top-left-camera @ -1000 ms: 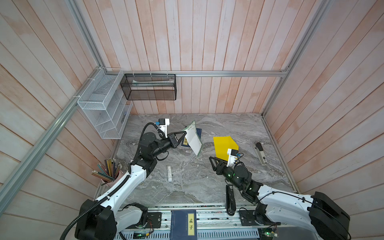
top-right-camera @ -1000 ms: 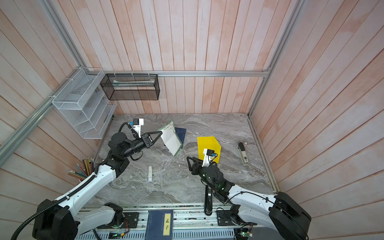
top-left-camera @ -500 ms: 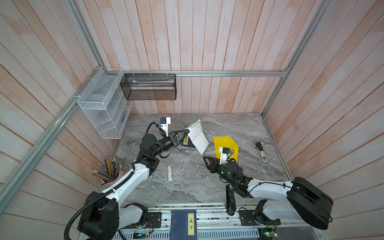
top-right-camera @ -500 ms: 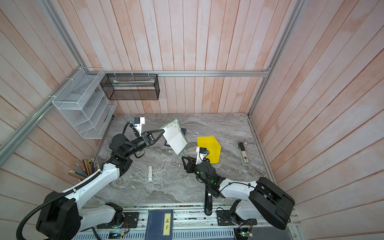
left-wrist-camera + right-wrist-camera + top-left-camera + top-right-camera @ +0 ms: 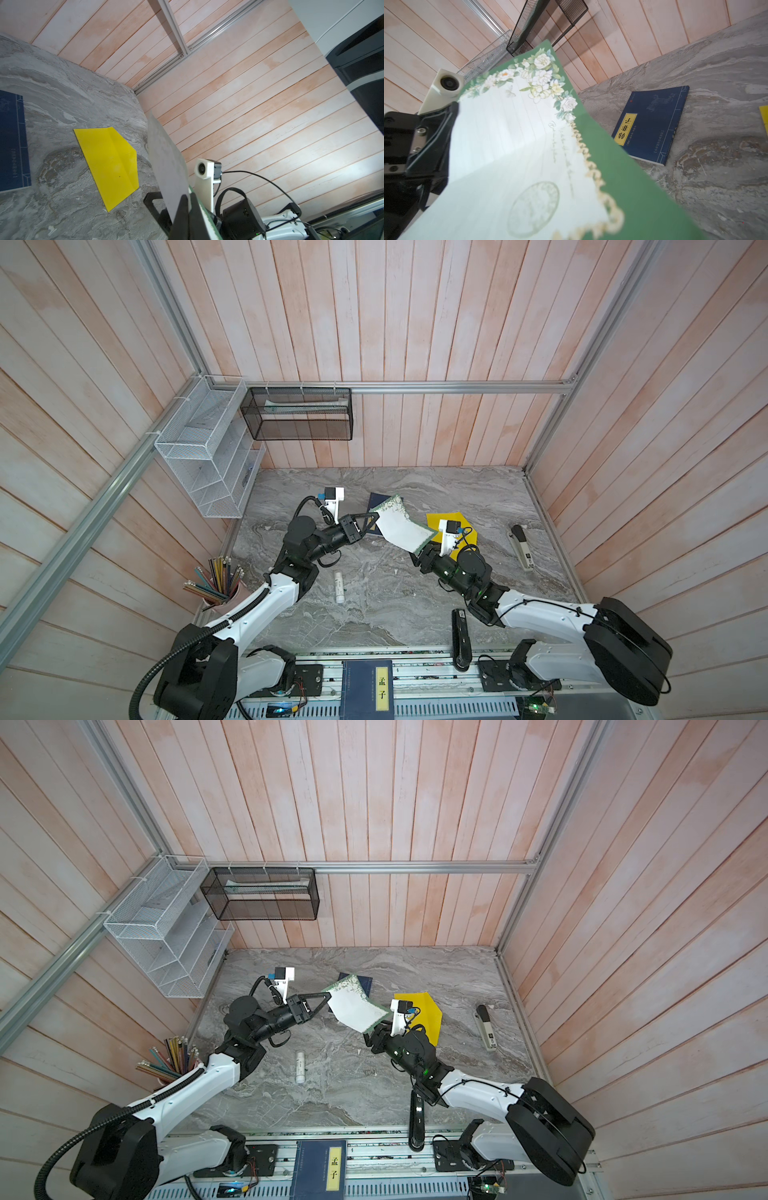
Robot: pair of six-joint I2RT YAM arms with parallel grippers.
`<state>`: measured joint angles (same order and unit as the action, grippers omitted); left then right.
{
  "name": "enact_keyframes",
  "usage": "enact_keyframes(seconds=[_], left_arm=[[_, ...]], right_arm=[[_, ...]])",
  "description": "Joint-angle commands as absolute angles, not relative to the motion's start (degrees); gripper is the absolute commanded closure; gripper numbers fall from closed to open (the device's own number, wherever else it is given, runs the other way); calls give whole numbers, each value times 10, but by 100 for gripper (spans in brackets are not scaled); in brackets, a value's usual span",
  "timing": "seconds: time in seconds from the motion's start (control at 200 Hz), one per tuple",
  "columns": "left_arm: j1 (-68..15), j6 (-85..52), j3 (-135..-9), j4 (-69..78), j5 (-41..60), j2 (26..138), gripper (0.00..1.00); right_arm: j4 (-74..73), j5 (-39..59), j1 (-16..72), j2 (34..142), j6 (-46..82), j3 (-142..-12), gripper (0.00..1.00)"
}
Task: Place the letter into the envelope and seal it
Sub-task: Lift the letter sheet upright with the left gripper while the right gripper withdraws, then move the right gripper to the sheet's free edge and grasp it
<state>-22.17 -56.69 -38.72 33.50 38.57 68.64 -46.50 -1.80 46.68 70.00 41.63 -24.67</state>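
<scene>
White letter in clamped left claw, now over right claw, jaws unseen.

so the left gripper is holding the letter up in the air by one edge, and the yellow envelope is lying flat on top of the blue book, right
Not quite. The left gripper does hold the letter aloft by one edge, but the envelope lies flat on the bare table, apart from the blue book, as the left wrist view shows.

Matt yellow paper envelope on smooth veined grey marble-look tabletop, pale wood-plank walls
</scene>
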Motion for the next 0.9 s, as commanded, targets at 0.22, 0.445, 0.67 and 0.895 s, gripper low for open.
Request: enact_keyframes(seconds=[0.22, 0.445, 0.67, 0.895], left_arm=[[-196, -348, -517, 76, 388, 660, 100], [-185, -275, -563, 16, 485, 685, 100], [-185, -222, -584, -33, 558, 680, 100], [-185, -183, -592, -84, 590, 653, 100]], right_arm=[[-265, -10, 438, 524, 315, -195, 38], [-258, 20, 414, 474, 204, -206, 38], [-305, 128, 374, 504, 117, -239, 36], [-379, 292, 301, 545, 84, -253, 34]])
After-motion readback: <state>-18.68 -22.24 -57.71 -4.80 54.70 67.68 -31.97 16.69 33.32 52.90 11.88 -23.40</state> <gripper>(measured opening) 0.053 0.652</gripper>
